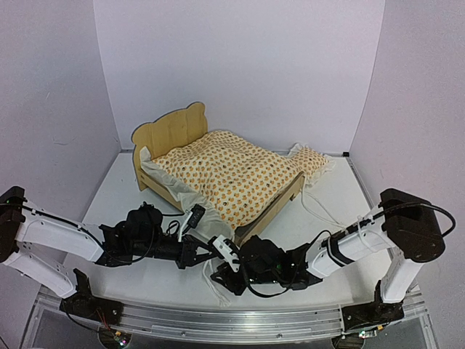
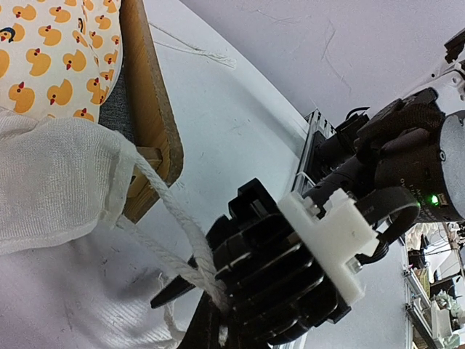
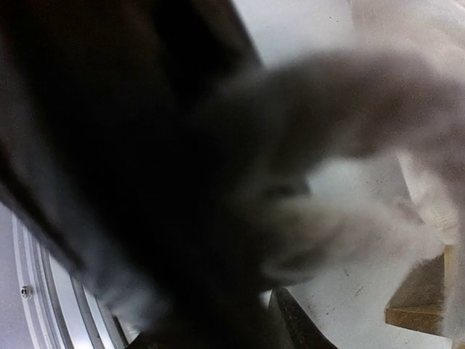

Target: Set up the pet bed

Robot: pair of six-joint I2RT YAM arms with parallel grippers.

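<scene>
The table [image 1: 109, 207] carries the bed [image 1: 171, 131] at its middle. The bed's long axis runs on a slant, with the headboard far and to the left and the footboard [image 1: 280, 198] near and to the right. The duck-print bedding [image 1: 232, 174] lies over the frame, and its white ruffle [image 2: 58, 182] spills past the near corner. The pillow [image 1: 312, 160] sits off the frame on the table, just beside the footboard's right end.

Both hands meet low at that near corner, so the bed lies straight ahead of them and slightly above in the top view. The left hand [image 1: 203, 251] comes in from the left, and its fingers are pressed together, apparently pinching the cord [image 2: 171, 211] that trails taut from the ruffle. The right hand [image 1: 221, 270] is close against it from the right. It stands partly open, but its own camera is blurred, so I cannot tell whether it holds anything.

Both arms are about equally near the corner. The pillow lies on the right arm's side, so placing it probably falls to that arm.
</scene>
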